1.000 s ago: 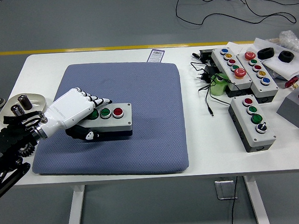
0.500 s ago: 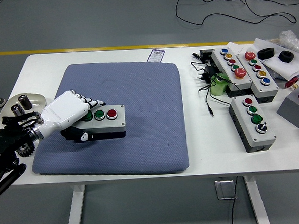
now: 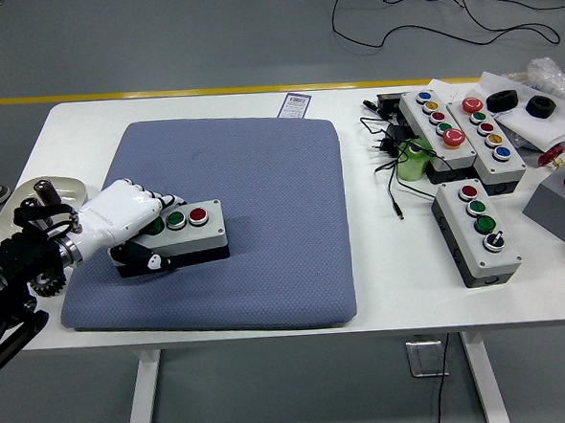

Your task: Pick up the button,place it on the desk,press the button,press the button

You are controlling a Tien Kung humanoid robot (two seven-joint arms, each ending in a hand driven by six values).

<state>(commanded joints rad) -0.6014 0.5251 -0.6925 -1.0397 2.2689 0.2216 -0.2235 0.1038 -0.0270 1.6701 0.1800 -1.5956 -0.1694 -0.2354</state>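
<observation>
A grey button box (image 3: pixel 189 225) with two green buttons and a red one on top lies on the blue mat (image 3: pixel 262 184), near its left side. My left hand (image 3: pixel 142 230), white with black fingertips, is opening at the box's left end, fingers over the top and thumb along its front side. The hand covers the box's left end. My right hand is out of view.
Several more button boxes (image 3: pixel 477 226) lie on the white table (image 3: pixel 382 263) at the right, among black cables (image 3: pixel 387 162), a green object (image 3: pixel 414 157) and a grey block (image 3: pixel 554 204). A beige dish (image 3: pixel 51 195) sits at the left edge.
My left hand has lowered the button box leftward onto the mat and is letting go of it.
</observation>
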